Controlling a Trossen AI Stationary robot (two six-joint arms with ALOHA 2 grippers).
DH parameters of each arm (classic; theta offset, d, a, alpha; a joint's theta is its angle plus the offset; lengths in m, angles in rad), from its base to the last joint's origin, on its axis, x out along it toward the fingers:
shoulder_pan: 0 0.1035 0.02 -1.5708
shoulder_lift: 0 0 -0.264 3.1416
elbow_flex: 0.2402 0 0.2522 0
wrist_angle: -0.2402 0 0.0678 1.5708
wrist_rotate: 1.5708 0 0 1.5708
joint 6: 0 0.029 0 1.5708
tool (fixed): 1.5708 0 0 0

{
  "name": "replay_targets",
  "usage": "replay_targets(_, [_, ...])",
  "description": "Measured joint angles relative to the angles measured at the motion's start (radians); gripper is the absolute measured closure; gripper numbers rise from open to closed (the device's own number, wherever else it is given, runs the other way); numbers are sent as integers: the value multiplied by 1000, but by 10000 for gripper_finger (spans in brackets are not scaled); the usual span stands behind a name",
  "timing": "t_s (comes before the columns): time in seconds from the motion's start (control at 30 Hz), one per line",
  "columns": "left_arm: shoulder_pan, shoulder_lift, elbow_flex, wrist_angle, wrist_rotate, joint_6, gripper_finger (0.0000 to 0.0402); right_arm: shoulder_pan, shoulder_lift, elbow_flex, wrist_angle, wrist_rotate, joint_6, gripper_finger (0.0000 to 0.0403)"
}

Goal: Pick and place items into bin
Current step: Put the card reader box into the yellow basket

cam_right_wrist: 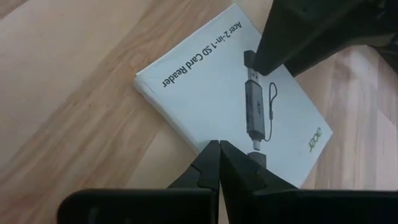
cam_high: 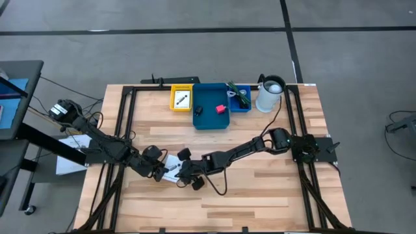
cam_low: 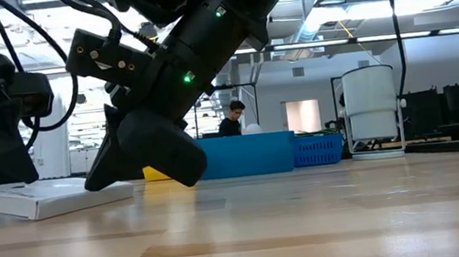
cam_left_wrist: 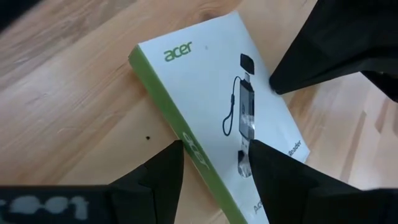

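Observation:
A white flat printed Acer card-reader box [cam_high: 171, 168] lies flat on the wooden table; it also shows in the left wrist view [cam_left_wrist: 211, 93], the right wrist view [cam_right_wrist: 217, 93] and the low view [cam_low: 36, 198]. My left gripper [cam_left_wrist: 214, 171] is open, one finger beside the box's green long side and one over its top. My right gripper [cam_right_wrist: 219, 152] is shut, its tips at the box's opposite edge. The blue bin [cam_high: 211, 117] at the far middle holds a pink-red block [cam_high: 221, 108] and a small black piece [cam_high: 198, 110]. My left gripper stands open over the box's green long side [cam_left_wrist: 186, 140], fingers slanting down; I cannot tell whether a finger touches the box. My right gripper's shut fingertips [cam_right_wrist: 214, 155] meet the box's long edge [cam_right_wrist: 186, 134] from the other side; I cannot tell whether they touch it.
A yellow tray [cam_high: 181, 99] with a printed card stands left of the bin. A small blue basket [cam_high: 239, 99] with a green stringy piece and a white cylinder [cam_high: 270, 94] stand right of it. A person [cam_low: 230, 118] shows in the room beyond the table.

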Motion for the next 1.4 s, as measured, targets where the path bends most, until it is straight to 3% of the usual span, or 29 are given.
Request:
replay_targets(0.73, [1,0,0,131,-2,25,265,9,-2,-1,3,-29,3,403])
replay_targets(1.0, [-7,-1,7,274,38,89,267,5,32,1,31,1,10,403])
replay_targets(1.23, [-7,-4,10,210,39,71,269,6,76,5,58,-1,14,403])
replay_targets(1.4, [-7,-4,10,190,33,78,296,11,79,5,63,0,19,403])
